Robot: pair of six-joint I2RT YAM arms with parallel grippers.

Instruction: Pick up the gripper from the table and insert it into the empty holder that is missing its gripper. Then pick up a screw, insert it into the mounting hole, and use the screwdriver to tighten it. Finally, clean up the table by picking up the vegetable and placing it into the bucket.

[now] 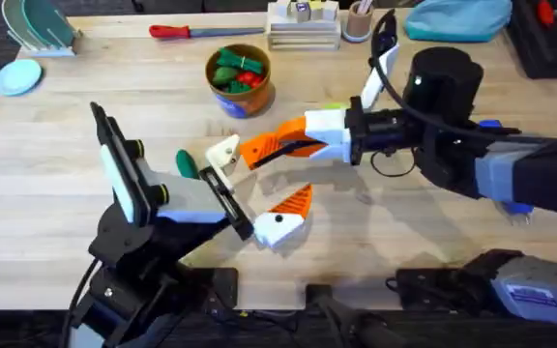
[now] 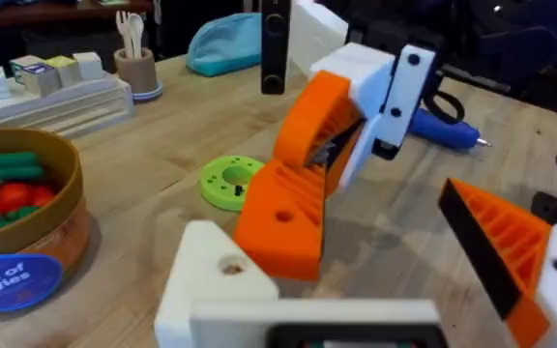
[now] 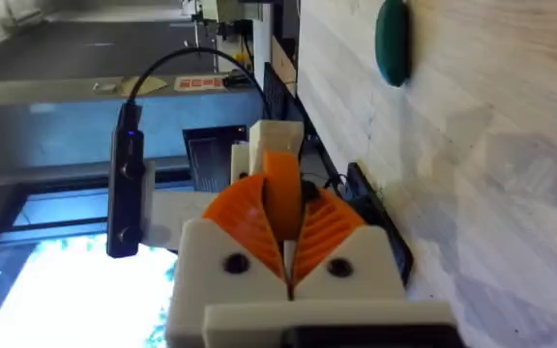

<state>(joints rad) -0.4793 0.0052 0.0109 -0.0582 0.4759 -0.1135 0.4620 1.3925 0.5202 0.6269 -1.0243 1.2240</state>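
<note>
Insertion step judged in hand: with right gripper clamped on the orange gripper just beside the bare holder of wide-spread left gripper near table centre, align wedge and press home.

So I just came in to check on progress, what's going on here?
The right claw is shut on the orange tip and holds it against the bare white holder, which is one finger of the open left claw. Whether the tip is seated is unclear. The screwdriver lies untouched on the table, and the vegetable is not yet in the bucket.
</note>
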